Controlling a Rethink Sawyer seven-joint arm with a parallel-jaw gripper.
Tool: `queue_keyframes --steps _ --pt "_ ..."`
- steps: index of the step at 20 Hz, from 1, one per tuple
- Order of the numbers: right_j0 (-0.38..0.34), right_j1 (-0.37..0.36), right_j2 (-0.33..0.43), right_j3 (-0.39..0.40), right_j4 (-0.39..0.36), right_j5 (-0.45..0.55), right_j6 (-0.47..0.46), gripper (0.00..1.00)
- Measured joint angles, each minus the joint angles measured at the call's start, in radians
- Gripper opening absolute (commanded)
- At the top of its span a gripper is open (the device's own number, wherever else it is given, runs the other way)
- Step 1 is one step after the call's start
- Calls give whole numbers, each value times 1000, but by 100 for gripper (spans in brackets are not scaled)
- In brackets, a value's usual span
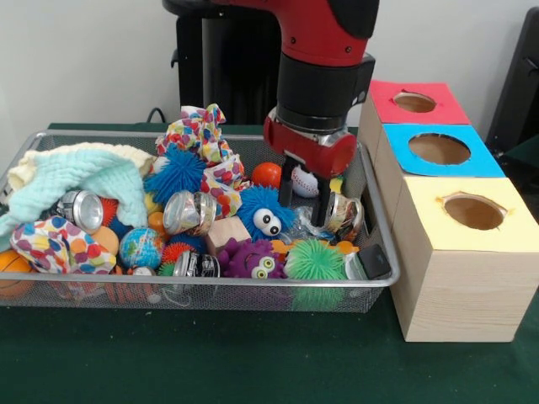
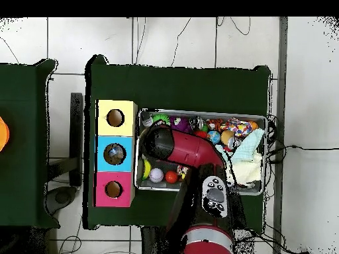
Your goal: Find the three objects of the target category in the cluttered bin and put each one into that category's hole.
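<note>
**Gripper down among the toys at the box end of the bin**

Nearest us in the front view we see the wire mesh bin on the green table, with a green spiky ball and a purple fuzzy toy with eyes just behind its front wall. Beside the bin stands the wooden box row, its yellow hole closest, then the blue hole, then the red hole. In the middle of the bin lie a blue fuzzy toy with eyes, a shiny can and a globe ball, and at the end away from the boxes a pale green cloth.

The gripper reaches down into the bin at the end next to the boxes, its two dark fingers apart; we cannot tell whether anything sits between them. Behind it lie a baseball and an orange ball. Farther back rises a spotted cloth.
</note>
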Motion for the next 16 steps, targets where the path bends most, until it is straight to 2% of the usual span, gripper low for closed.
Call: queue_keyframes --steps 16 --pt "-6 23 0 -3 0 -34 0 100"
